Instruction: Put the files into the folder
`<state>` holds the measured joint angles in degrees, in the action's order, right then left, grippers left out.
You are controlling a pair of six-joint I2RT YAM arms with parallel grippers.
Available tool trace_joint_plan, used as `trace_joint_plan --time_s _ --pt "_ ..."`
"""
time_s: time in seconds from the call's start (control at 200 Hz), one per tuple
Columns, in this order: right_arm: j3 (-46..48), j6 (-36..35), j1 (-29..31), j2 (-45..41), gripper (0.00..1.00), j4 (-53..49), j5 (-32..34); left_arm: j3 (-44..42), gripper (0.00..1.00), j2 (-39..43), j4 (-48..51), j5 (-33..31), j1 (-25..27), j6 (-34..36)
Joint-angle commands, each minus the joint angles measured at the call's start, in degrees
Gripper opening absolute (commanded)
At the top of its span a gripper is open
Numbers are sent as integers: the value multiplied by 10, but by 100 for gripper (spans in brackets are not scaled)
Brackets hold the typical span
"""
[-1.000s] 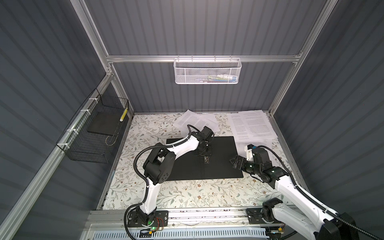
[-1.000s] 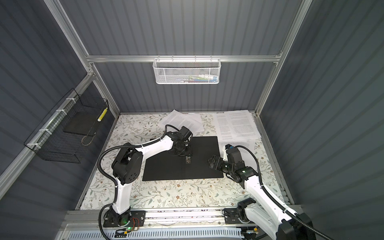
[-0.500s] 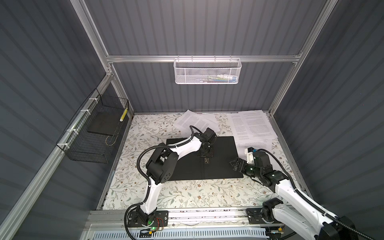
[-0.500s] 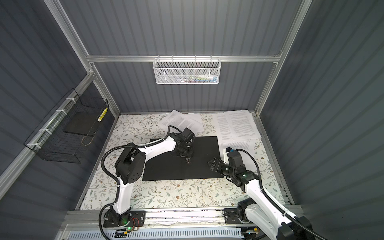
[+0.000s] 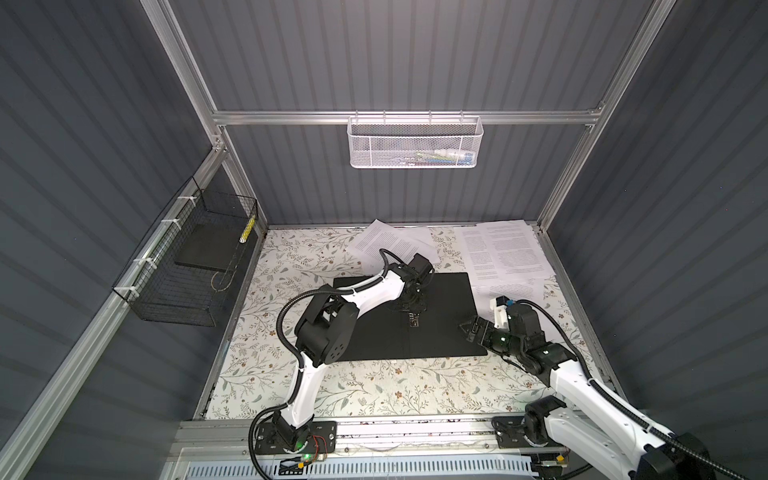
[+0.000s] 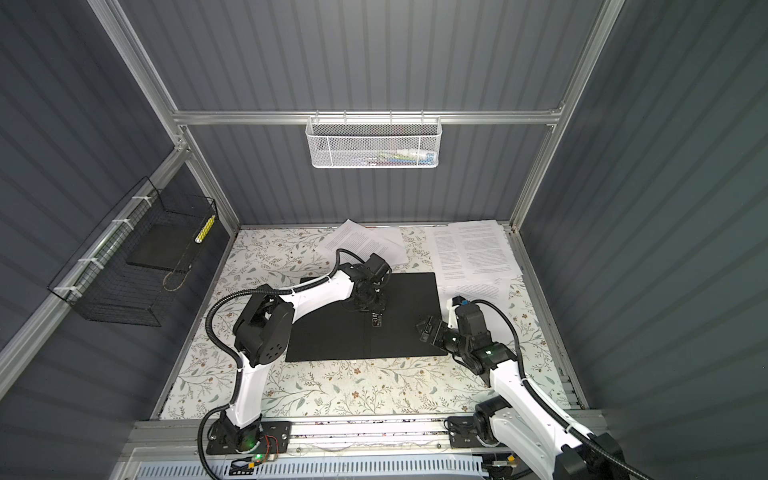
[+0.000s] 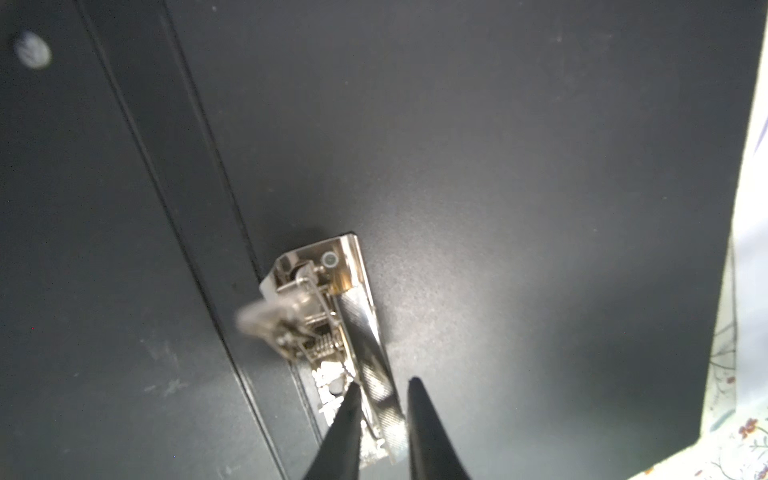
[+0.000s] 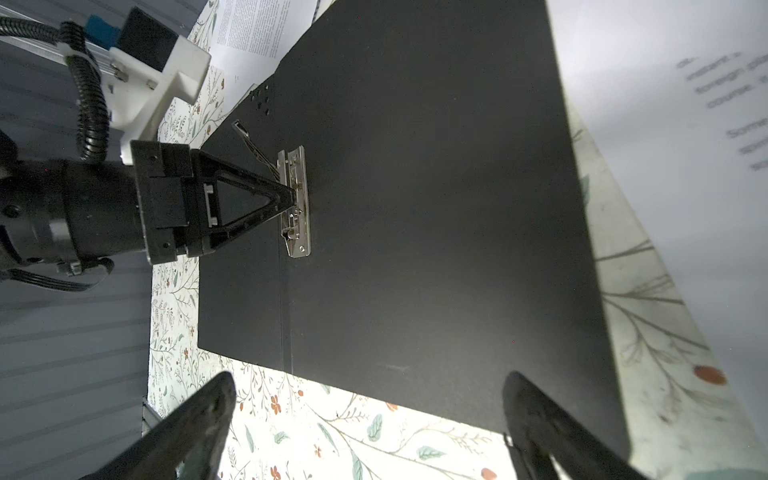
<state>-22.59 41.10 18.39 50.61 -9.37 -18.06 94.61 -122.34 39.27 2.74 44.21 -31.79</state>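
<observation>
In both top views the left gripper [image 5: 412, 308] has come down onto the clip [image 5: 412, 322] since a second ago, and its jaws have drawn in. The right gripper [image 5: 469, 328] has sunk a little at the folder's near right corner. The folder [image 5: 444, 299] lies open and flat in the middle of the desk [image 5: 374, 386], where it was. The files [image 5: 507, 253] have not moved: a fanned pile in the far right corner, and a few more sheets behind the folder's far edge.

A white basket [image 5: 374, 149] hangs on the rear rail with small things inside that I cannot make out. A black basket [image 5: 174, 307] on the left wall holds a dark slab [image 5: 205, 249] and a yellow-striped stick [image 5: 246, 230].

From the left wrist I see the fingers [image 7: 345, 428] close together, closing around the clip's [image 7: 328, 299] shiny bar. The lever [image 7: 257, 318] is raised and blurred. The clip sits just beside the folder's [image 7: 498, 166] fold.

From the right wrist, the right gripper [image 8: 369, 377] is spread wide and grasps nothing, hovering over the folder's [image 8: 436, 208] near edge. Beyond it the left gripper [image 8: 286, 195] is closing on the clip [image 8: 297, 224], and files [image 8: 257, 29] lie on the desk [image 8: 332, 436] past the far corner.
</observation>
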Motion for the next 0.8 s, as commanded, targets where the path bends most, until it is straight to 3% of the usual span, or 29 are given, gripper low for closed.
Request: trace_joint_plan --time_s 0.0,0.39,0.795 --pt "6 0 -3 -7 99 6 -6 15 17 -16 20 -10 3 0" --pt "17 11 -4 -7 99 19 -35 -5 7 7 16 -19 2 2" --pt "11 9 -4 49 99 41 -41 -62 1 143 66 -118 3 20"
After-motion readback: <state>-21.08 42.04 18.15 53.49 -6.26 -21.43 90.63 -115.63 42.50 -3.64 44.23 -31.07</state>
